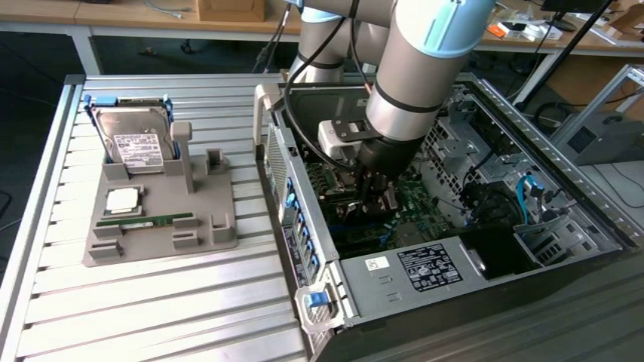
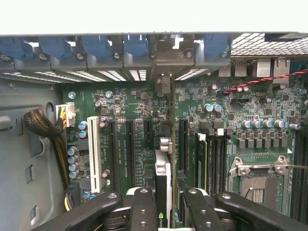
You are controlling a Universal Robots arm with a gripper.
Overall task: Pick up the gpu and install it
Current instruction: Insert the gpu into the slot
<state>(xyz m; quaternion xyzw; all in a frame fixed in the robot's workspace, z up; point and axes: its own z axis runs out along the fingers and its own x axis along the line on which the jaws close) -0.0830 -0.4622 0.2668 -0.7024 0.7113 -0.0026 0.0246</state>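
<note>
Inside the computer case (image 1: 563,173), the gripper (image 2: 166,204) apparently clamps the gpu (image 2: 163,178) edge-on over the motherboard (image 2: 139,110).

An open computer case (image 1: 443,249) lies on a slatted table (image 1: 151,302), toward the exterior view's right. To its left sits a holder tray (image 1: 161,226) with a hard drive (image 1: 136,143) standing upright at its back and a memory stick (image 1: 151,223) lying nearer its front. Inside the case, the gripper (image 1: 370,197) reaches down over the motherboard (image 2: 139,110), the gpu (image 2: 163,178) standing on edge between its fingers (image 2: 144,207).
</note>
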